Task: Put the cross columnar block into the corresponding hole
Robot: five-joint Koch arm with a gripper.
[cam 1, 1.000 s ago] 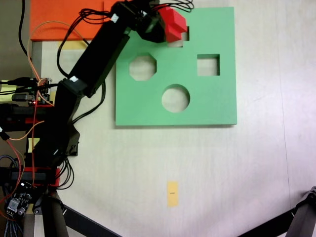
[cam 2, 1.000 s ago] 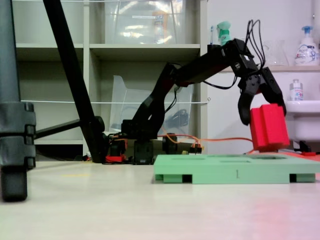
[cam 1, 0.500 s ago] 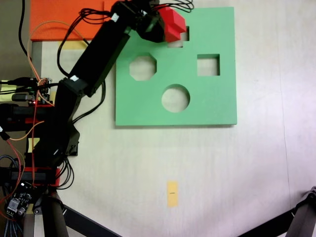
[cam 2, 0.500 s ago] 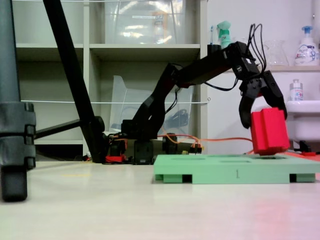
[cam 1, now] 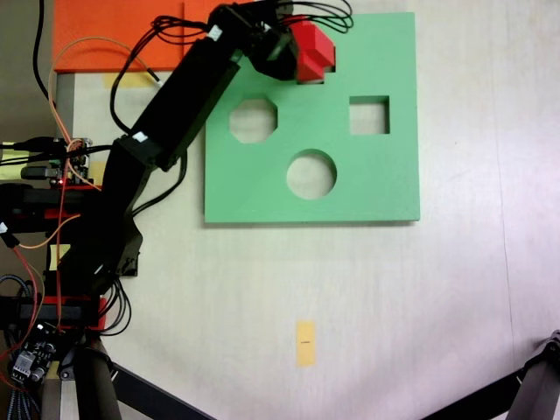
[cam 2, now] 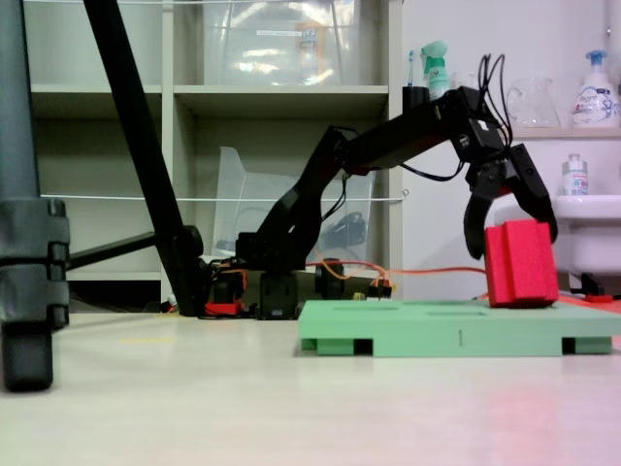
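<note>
Since a second before, the gripper (cam 2: 508, 231), jaws clamped on the red cross block (cam 2: 521, 263), lowered it upright over the cross hole in the green board, so insertion had begun.

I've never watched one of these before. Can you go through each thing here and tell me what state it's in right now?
gripper: closed around the red block, holding it from above.
red cross block: upright, its bottom at the board's top, most of it above.
green board: flat on the table.
cross hole: covered by the block.
octagonal hole: empty.
square hole: empty.
round hole: empty.
</note>
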